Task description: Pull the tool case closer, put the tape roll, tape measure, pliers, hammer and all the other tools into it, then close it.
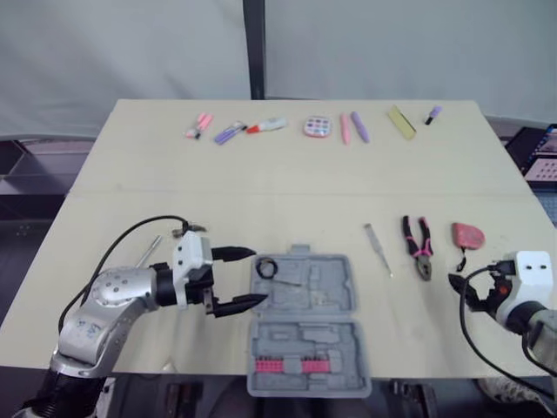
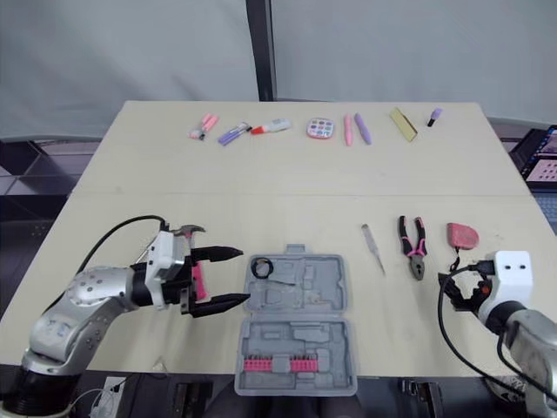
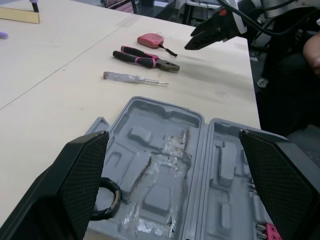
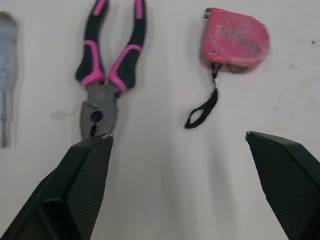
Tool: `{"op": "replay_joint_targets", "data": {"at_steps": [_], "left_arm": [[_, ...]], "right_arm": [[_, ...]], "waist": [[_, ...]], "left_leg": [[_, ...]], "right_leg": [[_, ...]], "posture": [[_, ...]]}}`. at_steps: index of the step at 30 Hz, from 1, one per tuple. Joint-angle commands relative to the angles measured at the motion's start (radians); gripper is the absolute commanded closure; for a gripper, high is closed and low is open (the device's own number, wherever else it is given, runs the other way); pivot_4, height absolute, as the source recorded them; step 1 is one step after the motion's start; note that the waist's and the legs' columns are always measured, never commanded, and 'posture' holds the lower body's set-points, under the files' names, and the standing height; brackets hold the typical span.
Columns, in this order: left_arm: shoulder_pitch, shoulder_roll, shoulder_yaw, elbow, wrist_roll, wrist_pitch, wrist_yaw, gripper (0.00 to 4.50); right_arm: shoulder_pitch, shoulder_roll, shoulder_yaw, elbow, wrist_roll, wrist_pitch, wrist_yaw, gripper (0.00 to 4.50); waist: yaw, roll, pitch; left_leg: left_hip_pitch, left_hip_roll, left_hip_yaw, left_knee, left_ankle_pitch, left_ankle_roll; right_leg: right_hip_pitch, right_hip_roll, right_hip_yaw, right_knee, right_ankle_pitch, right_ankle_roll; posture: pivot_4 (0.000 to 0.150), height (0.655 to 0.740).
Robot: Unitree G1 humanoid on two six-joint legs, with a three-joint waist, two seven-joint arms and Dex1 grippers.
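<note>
Head camera first. The grey tool case (image 1: pixel 305 326) lies wide open at the near edge of the worktop (image 1: pixel 130 165), about in the middle. The tape roll (image 1: pixel 265 267) is already in the far half of the case, in the corner on the robot's left. The near half has a strip of pink bits (image 1: pixel 300 366) along its front. The left tool (image 1: pixel 259 277) hovers just beside the case's left edge with its fingers spread apart and nothing between them. A bit of metal that looks like a hammer head (image 2: pixel 184 232) pokes out just beyond that wrist, but it's mostly hidden so I can't swear to it. To the right of the case, out on the worktop, a screwdriver (image 1: pixel 377 248), the pliers (image 1: pixel 417 247) and the pink tape measure (image 1: pixel 467 234) lie side by side. The right tool (image 2: pixel 454 292) sits near the tape measure, on its near side. Along the far edge there's a row of small pink and purple bits (image 1: pixel 318 127).

Left wrist camera: both black fingers are set wide apart with the open case between and beyond them. The tape roll sits in its moulded corner close to one fingertip. Past the case you can see the screwdriver, pliers and tape measure, with the right tool hanging above the worktop near them.

Right wrist camera: fingers wide apart and holding nothing. The pliers lie with their jaws pointing toward the camera, just by one finger. The tape measure lies apart from them with its black strap trailing loose, and neither one is touched. The screwdriver just clips the edge.
</note>
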Motion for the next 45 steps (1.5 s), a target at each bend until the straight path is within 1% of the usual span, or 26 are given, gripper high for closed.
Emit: {"op": "replay_joint_targets", "data": {"at_steps": [1, 5, 11, 19, 30, 39, 41, 43, 45], "left_arm": [[-0.02, -0.007, -0.006, -0.002, -0.008, 0.005, 0.007, 0.04], [-0.025, -0.006, -0.007, -0.008, -0.009, 0.007, 0.009, 0.04], [-0.024, -0.005, -0.004, -0.013, -0.005, 0.011, 0.02, 0.04], [0.007, -0.006, 0.001, -0.039, -0.003, 0.011, 0.043, 0.04], [0.033, -0.005, 0.001, -0.059, -0.002, 0.002, 0.065, 0.04], [0.039, -0.004, -0.001, -0.064, 0.003, 0.0, 0.072, 0.04], [0.044, -0.005, -0.002, -0.067, 0.004, -0.003, 0.074, 0.0], [0.047, -0.006, -0.004, -0.067, 0.006, -0.007, 0.075, 0.0], [0.049, -0.006, -0.005, -0.065, 0.008, -0.012, 0.075, 0.0]], "right_arm": [[-0.078, -0.003, 0.001, 0.085, -0.025, 0.016, -0.049, 0.0], [-0.165, 0.009, 0.035, 0.181, -0.053, -0.006, -0.069, 0.0], [-0.236, 0.023, 0.073, 0.302, -0.097, -0.056, -0.084, 0.0], [-0.329, 0.026, 0.101, 0.487, -0.154, -0.172, -0.106, 0.0], [-0.39, 0.023, 0.126, 0.618, -0.181, -0.241, -0.097, 0.0], [-0.414, 0.019, 0.141, 0.689, -0.193, -0.279, -0.084, 0.0], [-0.414, 0.018, 0.143, 0.697, -0.193, -0.282, -0.081, 0.52], [-0.416, 0.017, 0.145, 0.702, -0.192, -0.284, -0.08, 1.25], [-0.417, 0.017, 0.15, 0.706, -0.192, -0.288, -0.078, 2.16]], "waist": [[0.0, 0.0, 0.0], [0.0, 0.001, 0.0], [0.002, 0.001, 0.0], [-0.003, 0.001, 0.0], [-0.003, 0.001, 0.0], [-0.009, 0.0, 0.0], [-0.011, 0.0, 0.0], [-0.01, 0.0, 0.0], [-0.007, 0.0, 0.0]], "left_leg": [[0.0, 0.0, 0.0, 0.0, 0.0, 0.0], [-0.001, 0.0, 0.0, 0.0, 0.0, 0.0], [-0.001, -0.001, 0.0, 0.0, 0.0, 0.0], [-0.001, 0.0, 0.0, 0.0, 0.0, 0.0], [-0.001, 0.0, 0.0, 0.001, 0.0, 0.0], [0.0, 0.0, 0.0, 0.001, 0.0, 0.0], [0.0, 0.0, 0.0, 0.001, 0.0, 0.0], [0.0, 0.0, 0.0, 0.001, 0.0, 0.0], [0.0, 0.0, 0.0, 0.001, 0.0, 0.0]], "right_leg": [[0.0, 0.0, 0.0, 0.0, 0.0, 0.0], [-0.002, 0.0, 0.0, 0.002, 0.0, 0.0], [-0.002, 0.0, 0.0, 0.003, 0.0, 0.0], [-0.002, 0.0, 0.0, 0.003, 0.0, 0.0], [-0.002, 0.0, 0.0, 0.003, 0.0, 0.0], [-0.002, 0.0, 0.0, 0.003, 0.0, 0.0], [-0.002, 0.0, 0.0, 0.003, 0.0, 0.0], [-0.002, 0.0, 0.0, 0.003, 0.0, 0.0], [-0.002, 0.0, 0.0, 0.003, 0.0, 0.0]], "posture": [[0.15, 0.7134], [0.15, 0.7134], [0.15, 0.7134], [0.15, 0.7134], [0.15, 0.7134], [0.15, 0.7134], [0.15, 0.7134], [0.15, 0.7134], [0.15, 0.7134]]}}
